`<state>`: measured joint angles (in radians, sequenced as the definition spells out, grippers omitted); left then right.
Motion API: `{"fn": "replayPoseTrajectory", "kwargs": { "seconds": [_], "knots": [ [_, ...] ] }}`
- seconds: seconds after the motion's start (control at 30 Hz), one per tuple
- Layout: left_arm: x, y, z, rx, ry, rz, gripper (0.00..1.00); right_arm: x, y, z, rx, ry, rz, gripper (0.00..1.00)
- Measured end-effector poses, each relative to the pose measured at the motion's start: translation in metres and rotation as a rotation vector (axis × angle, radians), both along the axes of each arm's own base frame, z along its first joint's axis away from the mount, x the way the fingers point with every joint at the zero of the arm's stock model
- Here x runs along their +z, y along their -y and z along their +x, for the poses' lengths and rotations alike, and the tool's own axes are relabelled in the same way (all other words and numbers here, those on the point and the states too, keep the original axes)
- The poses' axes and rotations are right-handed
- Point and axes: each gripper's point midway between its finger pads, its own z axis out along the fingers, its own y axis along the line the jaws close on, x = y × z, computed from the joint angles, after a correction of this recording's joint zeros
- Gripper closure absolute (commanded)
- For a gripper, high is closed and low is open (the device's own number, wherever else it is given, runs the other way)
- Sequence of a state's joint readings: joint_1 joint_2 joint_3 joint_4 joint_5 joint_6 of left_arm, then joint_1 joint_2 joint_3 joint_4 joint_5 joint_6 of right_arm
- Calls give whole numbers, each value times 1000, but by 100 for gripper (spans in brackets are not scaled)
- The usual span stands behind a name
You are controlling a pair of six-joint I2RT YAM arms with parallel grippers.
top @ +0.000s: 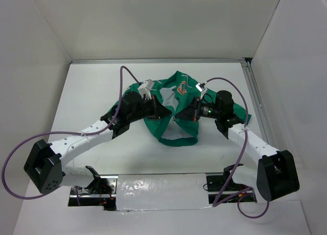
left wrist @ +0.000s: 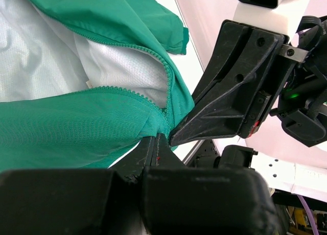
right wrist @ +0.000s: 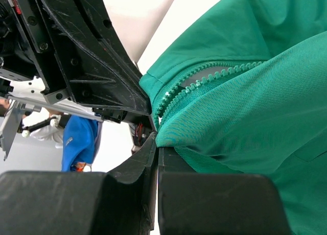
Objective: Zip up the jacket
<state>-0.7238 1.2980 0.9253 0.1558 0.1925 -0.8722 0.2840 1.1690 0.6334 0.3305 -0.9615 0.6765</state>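
The jacket (top: 171, 128) lies crumpled mid-bench (top: 92, 92), between the arms. The left pincer (left wrist: 156, 143) and right pincer (right wrist: 156, 143) meet tip to tip at the zip's foot, each clamped shut on green fabric. The zip (left wrist: 122, 89) runs away from both tips (teeth parted in a V, white lining (left wrist: 51, 56) exposed), and neither arm is nearer.

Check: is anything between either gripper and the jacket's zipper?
Nothing visible. The left gripper and the right gripper are each shut on the jacket beside the zipper, where its open sides meet.
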Motion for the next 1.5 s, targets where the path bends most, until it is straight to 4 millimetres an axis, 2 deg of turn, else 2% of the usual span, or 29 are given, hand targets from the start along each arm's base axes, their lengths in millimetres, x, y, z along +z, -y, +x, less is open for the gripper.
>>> {"fn": "replayPoseTrajectory", "kwargs": {
  "seconds": [0.33,0.87,1.07,1.2,1.5],
  "knots": [
    [-7,-2,-1,4,-9,11,100,0,0,0,-3,-1,-1,100],
    [-6,3,-10,-40,-43,-15,100,-2,2,4,-20,57,-19,100],
    [-9,2,-12,-28,-84,-19,100,0,5,-3,-16,129,-32,100],
    [-15,1,-15,-22,-125,-9,100,-4,8,-8,-21,149,-34,100],
    [-15,1,-17,-20,-152,-20,100,-8,10,-13,-37,167,-16,100]
  ]
}}
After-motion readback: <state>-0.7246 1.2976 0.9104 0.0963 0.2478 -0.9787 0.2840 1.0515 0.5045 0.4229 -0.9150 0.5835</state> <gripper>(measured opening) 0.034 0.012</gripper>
